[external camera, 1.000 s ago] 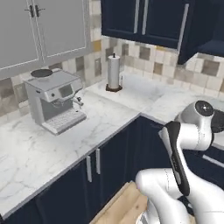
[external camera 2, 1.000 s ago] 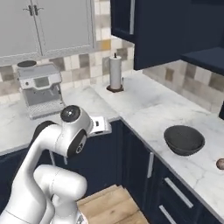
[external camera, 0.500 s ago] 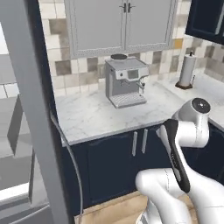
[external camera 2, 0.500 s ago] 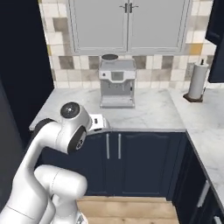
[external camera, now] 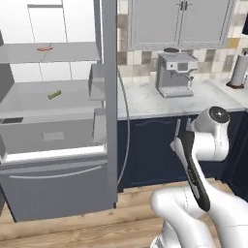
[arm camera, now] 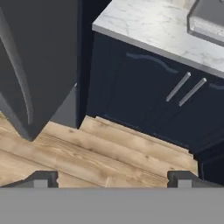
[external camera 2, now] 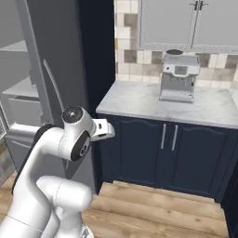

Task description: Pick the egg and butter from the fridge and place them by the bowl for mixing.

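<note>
The butter, a small olive stick, lies alone on a middle shelf of the fridge, well back from the shelf's front lip. A thin reddish scrap sits on the shelf above; I cannot tell what it is. The fridge stands open, its grey door with a thin curved handle swung out towards the robot, so the white back wall and flat grey shelves are exposed for reaching in. The claw points down at the plank floor, fingertips spread wide with nothing between them. To my eye, only the egg is fetched so far. Beside the fridge runs a marbled white bench over navy cabinets, carrying a boxy steel coffee machine.
</note>
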{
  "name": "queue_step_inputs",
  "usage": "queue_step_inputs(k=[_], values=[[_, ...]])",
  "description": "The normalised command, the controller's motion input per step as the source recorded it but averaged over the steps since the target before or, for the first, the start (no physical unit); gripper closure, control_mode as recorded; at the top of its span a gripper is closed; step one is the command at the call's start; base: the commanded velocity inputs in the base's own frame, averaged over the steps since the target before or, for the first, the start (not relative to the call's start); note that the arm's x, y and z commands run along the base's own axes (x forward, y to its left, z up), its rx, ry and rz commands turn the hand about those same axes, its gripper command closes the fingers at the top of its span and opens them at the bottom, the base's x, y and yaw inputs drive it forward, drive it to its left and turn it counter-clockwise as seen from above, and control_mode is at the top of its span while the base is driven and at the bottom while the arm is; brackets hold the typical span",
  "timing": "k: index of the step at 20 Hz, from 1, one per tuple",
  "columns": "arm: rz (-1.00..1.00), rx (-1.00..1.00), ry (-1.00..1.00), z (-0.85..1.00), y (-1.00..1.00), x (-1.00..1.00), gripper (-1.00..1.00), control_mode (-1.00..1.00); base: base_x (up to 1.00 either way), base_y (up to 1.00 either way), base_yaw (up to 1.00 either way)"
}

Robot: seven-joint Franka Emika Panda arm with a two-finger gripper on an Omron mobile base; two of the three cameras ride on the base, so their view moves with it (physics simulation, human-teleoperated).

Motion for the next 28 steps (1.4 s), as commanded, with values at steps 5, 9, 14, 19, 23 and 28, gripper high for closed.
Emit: queue_step_inputs(k=[5,9,14,19,23,28], values=[[0.0,0.0,0.0,0.0,0.0,0.0,-1.0,1.0,-0.1,0.53,0.05],[0.0,0.0,0.0,0.0,0.0,0.0,-1.0,1.0,-0.94,0.28,-0.18],[0.0,0.0,0.0,0.0,0.0,0.0,-1.0,1.0,-0.39,0.46,-0.1],[0.0,0.0,0.0,0.0,0.0,0.0,-1.0,1.0,-0.27,1.0,0.01],[0.0,0.0,0.0,0.0,0.0,0.0,-1.0,1.0,-0.33,0.97,0.04],[0.0,0.0,0.0,0.0,0.0,0.0,-1.0,1.0,-0.2,0.6,0.03]])
